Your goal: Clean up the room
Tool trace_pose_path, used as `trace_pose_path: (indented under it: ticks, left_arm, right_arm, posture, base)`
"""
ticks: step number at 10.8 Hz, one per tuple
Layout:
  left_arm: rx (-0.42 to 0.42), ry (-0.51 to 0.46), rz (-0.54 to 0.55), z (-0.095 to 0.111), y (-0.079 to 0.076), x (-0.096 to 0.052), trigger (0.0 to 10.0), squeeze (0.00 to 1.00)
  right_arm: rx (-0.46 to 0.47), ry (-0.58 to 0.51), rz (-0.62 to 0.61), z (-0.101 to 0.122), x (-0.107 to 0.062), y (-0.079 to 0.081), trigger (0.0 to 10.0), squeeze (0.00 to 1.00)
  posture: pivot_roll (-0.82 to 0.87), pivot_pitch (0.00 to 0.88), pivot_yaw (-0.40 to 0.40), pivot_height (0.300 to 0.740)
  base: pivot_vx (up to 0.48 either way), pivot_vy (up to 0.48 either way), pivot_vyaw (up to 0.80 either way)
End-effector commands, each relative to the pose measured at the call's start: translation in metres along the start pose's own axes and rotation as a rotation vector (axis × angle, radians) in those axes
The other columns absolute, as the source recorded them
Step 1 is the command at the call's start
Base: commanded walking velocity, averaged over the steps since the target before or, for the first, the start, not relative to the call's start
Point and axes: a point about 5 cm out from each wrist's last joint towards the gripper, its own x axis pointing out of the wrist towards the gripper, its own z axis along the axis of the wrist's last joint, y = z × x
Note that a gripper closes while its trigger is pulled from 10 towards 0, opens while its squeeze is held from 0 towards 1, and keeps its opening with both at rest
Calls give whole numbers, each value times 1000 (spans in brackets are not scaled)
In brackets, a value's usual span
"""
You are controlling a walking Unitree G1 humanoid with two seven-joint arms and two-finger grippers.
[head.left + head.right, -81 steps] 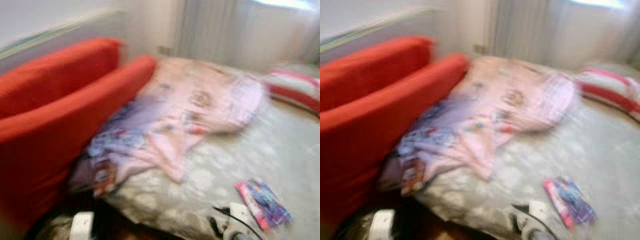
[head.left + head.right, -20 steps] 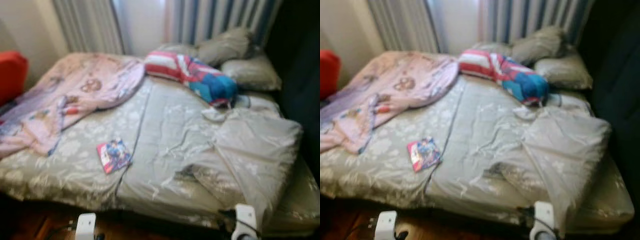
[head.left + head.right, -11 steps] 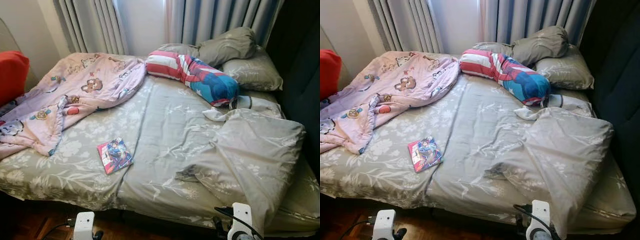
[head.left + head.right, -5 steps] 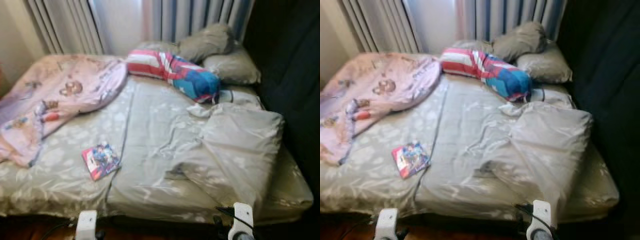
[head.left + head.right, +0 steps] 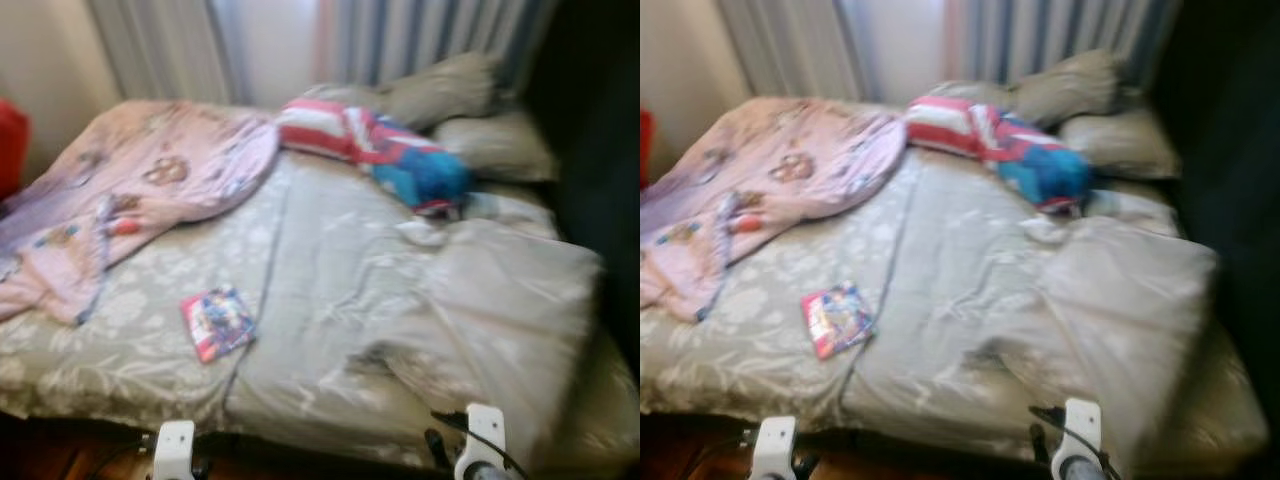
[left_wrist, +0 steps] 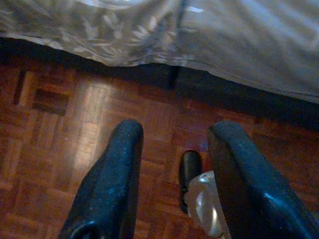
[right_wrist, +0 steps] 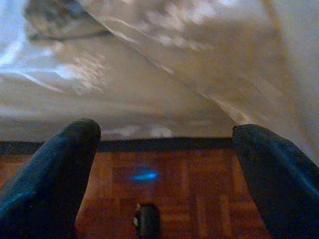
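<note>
A wide bed (image 5: 330, 330) in grey leaf-print sheets lies ahead of both grippers, its near edge running across the head views just beyond the two wrists. On the sheet, nearer the left gripper's side, lies a small colourful book (image 5: 217, 322), flat, cover up, its long axis tilted so the far end leans toward the left. Further off on that side a pink cartoon-print blanket (image 5: 130, 195) is spread in a loose heap and spills toward the bed's left edge. At the head of the bed a red, white and blue cushion (image 5: 375, 145) lies slantwise, with grey pillows (image 5: 470, 110) behind it against the striped curtains (image 5: 400, 40). On the right gripper's side a rumpled grey duvet (image 5: 500, 310) is bunched up and hangs over the near corner.

The left gripper (image 6: 172, 164) hangs low over the parquet floor (image 6: 60, 144), its fingers (image 6: 112, 184) apart with nothing between them; the sheet's hanging edge lies just ahead of the tips, with bare floor between. The right gripper (image 7: 164, 159) is spread wide and empty, the draped duvet close in front of it and a strip of floor below. The head views are somewhat blurred.
</note>
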Motion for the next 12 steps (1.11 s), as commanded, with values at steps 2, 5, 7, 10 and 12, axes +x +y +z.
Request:
trace_pose_path:
  ticks: [2,5,7,10,12]
  left_arm:
    - [3,-1,-3,1,-2,0,10000,0]
    - [6,9,3,-1,-1,0,10000,0]
    - [0,9,3,-2,-2,0,10000,0]
    - [-9,4,6,-4,-1,-1,10000,0]
    - [-7,-6,6,-1,0,0,10000,0]
  right_arm:
    - [19,0,-29,-4,-2,-9,10000,0]
    - [11,-7,-30,-3,-2,-10,10000,0]
    - [9,-10,-29,-2,-2,-11,10000,0]
    - [11,-31,-27,-1,-2,-11,10000,0]
    - [7,-31,-26,-1,-2,-11,10000,0]
  posture:
    - [131,17,-2,740]
    - [131,21,-5,740]
    - [131,22,-7,740]
    - [129,15,-11,740]
    - [131,7,-13,740]
  base:
    - [279,0,-647]
    - [176,0,0]
    - [0,0,0]
    - [0,0,0]
    - [0,0,0]
